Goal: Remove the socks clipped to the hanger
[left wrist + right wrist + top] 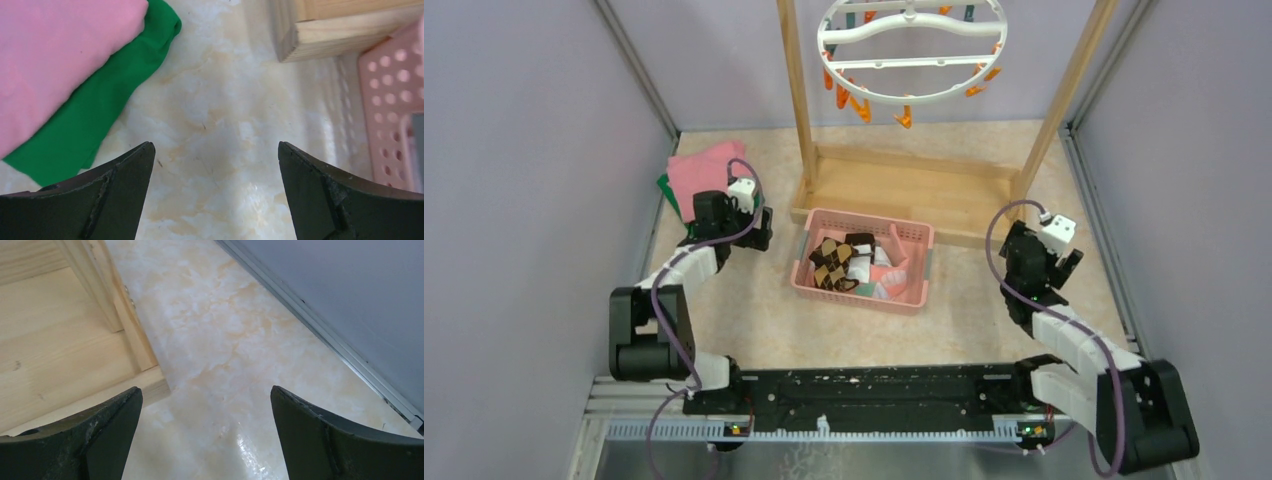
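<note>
The hanger (911, 15) runs off the top edge; the socks (832, 263) overlap in a heap, number unclear

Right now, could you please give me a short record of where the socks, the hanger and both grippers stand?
socks: piled in the pink basket
hanger: between the posts of the wooden frame; its far edge is cut off
clips: those in view hold no sock
left gripper: open, empty, over bare table beside the folded cloths
right gripper: open, empty, by the frame's right corner
task: looks done, as far as the hanger shows
</note>
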Motion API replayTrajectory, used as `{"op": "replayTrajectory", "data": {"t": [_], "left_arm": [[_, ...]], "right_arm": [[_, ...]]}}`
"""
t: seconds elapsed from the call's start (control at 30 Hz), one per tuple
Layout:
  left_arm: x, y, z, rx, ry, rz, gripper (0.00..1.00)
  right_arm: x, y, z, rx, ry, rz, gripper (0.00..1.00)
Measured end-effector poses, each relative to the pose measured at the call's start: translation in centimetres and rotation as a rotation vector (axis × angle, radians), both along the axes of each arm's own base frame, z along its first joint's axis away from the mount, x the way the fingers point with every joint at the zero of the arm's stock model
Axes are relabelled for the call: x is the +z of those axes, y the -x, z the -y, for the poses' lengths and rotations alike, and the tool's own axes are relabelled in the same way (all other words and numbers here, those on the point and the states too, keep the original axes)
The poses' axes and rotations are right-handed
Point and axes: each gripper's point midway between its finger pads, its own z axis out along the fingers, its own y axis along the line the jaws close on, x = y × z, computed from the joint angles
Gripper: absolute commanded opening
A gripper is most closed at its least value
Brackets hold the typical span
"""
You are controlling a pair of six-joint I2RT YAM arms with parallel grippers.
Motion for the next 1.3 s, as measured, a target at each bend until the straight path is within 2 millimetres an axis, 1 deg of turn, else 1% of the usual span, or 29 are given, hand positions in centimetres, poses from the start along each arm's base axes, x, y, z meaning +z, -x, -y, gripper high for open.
{"op": "replayTrajectory", "data": {"t": [0.07, 0.17, 0.23, 0.3, 0.37, 0.43, 0.53, 0.6, 0.67, 0.73, 0.8, 0.9, 1.03, 1.1, 1.2, 1.23, 1.3], "left_arm": [[-1.7, -0.8, -0.2, 0.025, 0.008, -0.001, 0.99], [-3.6, -1.7, -0.5, 0.059, 0.029, 0.006, 0.99], [-4.3, -2.1, -0.6, 0.085, 0.056, 0.028, 0.99], [-4.6, -2.0, -0.7, 0.108, 0.086, 0.065, 0.99], [-4.9, -1.5, -0.6, 0.117, 0.111, 0.117, 0.99], [-5.6, -0.4, -0.4, 0.118, 0.125, 0.159, 0.99], [-6.6, 2.1, 0.2, 0.090, 0.139, 0.207, 0.99], [-6.5, 3.3, 0.7, 0.064, 0.147, 0.258, 0.99], [-5.8, 3.5, 1.0, 0.042, 0.153, 0.313, 0.99], [-5.0, 2.9, 1.2, 0.029, 0.155, 0.349, 0.99], [-4.1, 2.0, 1.2, 0.021, 0.154, 0.375, 0.99], [-2.7, 0.7, 1.2, 0.014, 0.151, 0.416, 0.99], [-2.7, 0.6, 1.2, 0.013, 0.151, 0.415, 0.99], [-2.7, 0.6, 1.2, 0.013, 0.150, 0.415, 0.99], [-2.7, 0.6, 1.2, 0.013, 0.151, 0.416, 0.99], [-2.7, 0.6, 1.2, 0.013, 0.151, 0.416, 0.99], [-2.7, 0.6, 1.2, 0.013, 0.151, 0.415, 0.99]], "right_arm": [[-1.6, -0.3, 0.6, -0.023, 0.047, -0.031, 0.99], [-2.4, -1.4, 0.8, -0.040, 0.078, -0.018, 0.99], [-2.6, -1.8, 0.8, -0.039, 0.082, 0.017, 0.99], [-2.9, -1.9, 0.9, -0.039, 0.090, 0.046, 0.99], [-2.9, -2.1, 0.9, -0.040, 0.097, 0.076, 0.99], [-3.0, -2.3, 1.0, -0.036, 0.108, 0.099, 0.99], [-2.8, -2.7, 0.8, -0.021, 0.121, 0.117, 0.99], [-1.8, -3.1, 0.6, -0.004, 0.121, 0.163, 0.99], [-1.2, -3.1, 0.0, 0.038, 0.135, 0.196, 0.99], [-1.1, -3.0, -0.8, 0.087, 0.165, 0.204, 0.99], [-1.5, -3.2, -1.6, 0.134, 0.191, 0.188, 0.99], [-1.6, -3.5, -1.8, 0.176, 0.193, 0.179, 0.99], [-1.1, -3.4, -1.8, 0.212, 0.186, 0.219, 0.99], [-1.6, -2.8, -2.4, 0.266, 0.192, 0.222, 0.99], [-3.7, -2.6, -3.0, 0.323, 0.207, 0.152, 0.99], [-4.0, -2.8, -3.0, 0.330, 0.203, 0.135, 0.99], [-3.7, -4.2, -2.5, 0.316, 0.173, 0.138, 0.99]]}}
